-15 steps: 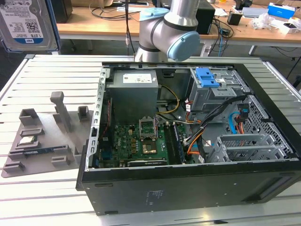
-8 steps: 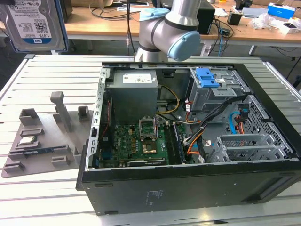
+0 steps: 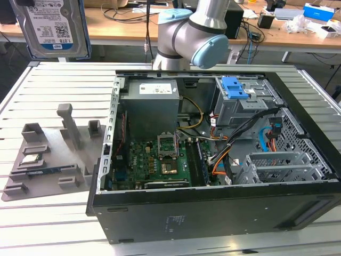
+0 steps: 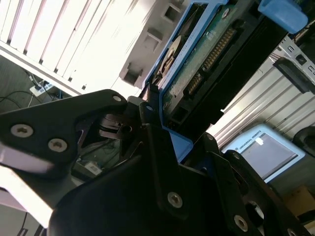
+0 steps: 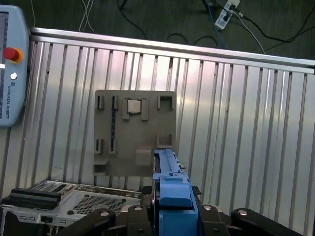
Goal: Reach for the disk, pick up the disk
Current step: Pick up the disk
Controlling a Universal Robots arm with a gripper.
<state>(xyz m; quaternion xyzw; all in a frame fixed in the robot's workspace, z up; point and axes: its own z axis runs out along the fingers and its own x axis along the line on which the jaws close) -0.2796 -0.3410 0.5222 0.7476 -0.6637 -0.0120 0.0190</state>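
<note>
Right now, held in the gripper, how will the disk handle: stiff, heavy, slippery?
Likely stiff: the disk is a metal slab. Probably heavy for its size. The gripper clamps it by a smooth blue rail, so it might slip or pivot; the exposed circuit board looks fragile.

Under me, open slatted table [image 5: 236,123] gives free passage on one side of the grey fixture plate [image 5: 135,132]. Its upright posts [image 3: 66,120] stick up as obstacles. The open computer case [image 3: 213,160], crowded with cables [image 3: 234,138] and a drive cage [image 3: 242,101], blocks the exterior view's right. The disk [image 5: 167,167], clamped tight, fills my gripper [image 5: 171,190].
</note>
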